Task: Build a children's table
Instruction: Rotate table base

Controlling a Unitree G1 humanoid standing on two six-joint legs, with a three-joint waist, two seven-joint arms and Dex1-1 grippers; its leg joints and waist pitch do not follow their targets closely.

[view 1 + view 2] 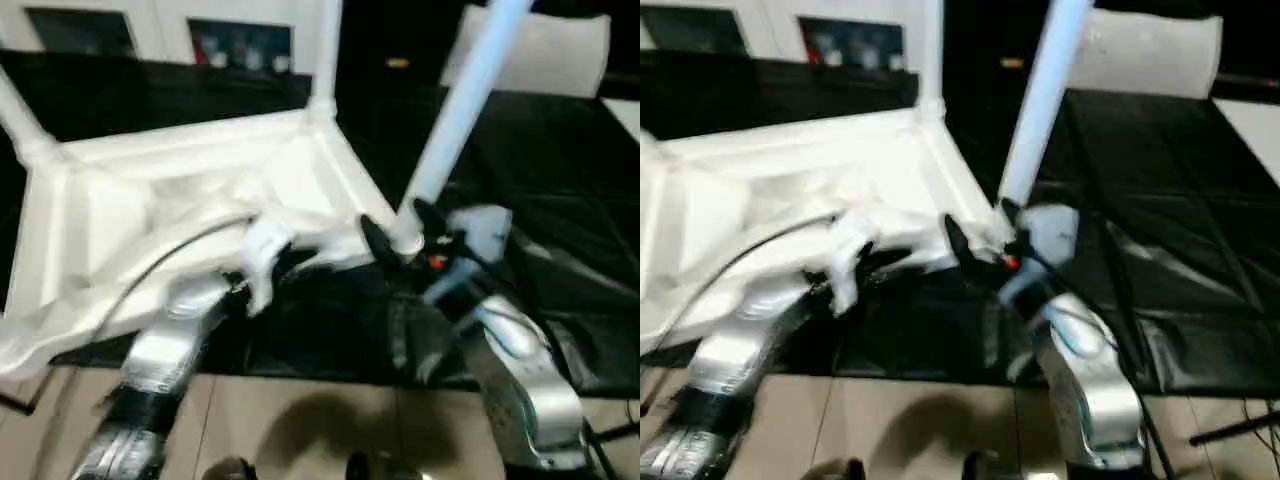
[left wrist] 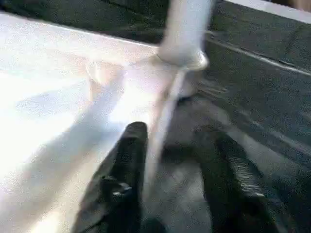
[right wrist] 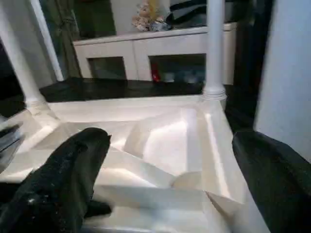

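Observation:
The children's table [image 1: 150, 200] lies upside down on a black mat, ribbed underside facing up. White legs stand upright in its corner sockets: one at the near right corner [image 1: 465, 100], one at the back [image 1: 326, 50], one at the far left [image 1: 20, 120]. My right gripper [image 1: 403, 230] is open, a black finger on each side of the near right leg's base. My left gripper [image 2: 180, 174] is at the table's near rim, left of that corner. Its fingers [image 2: 126, 170] stand apart, the rim's edge running between them.
The black mat [image 1: 560, 200] spreads under the table and off to the right. Tan floor [image 1: 300, 420] lies in front of it. A white cabinet with glass doors [image 3: 146, 48] stands behind. A white bulky object [image 1: 545, 50] sits at the back right.

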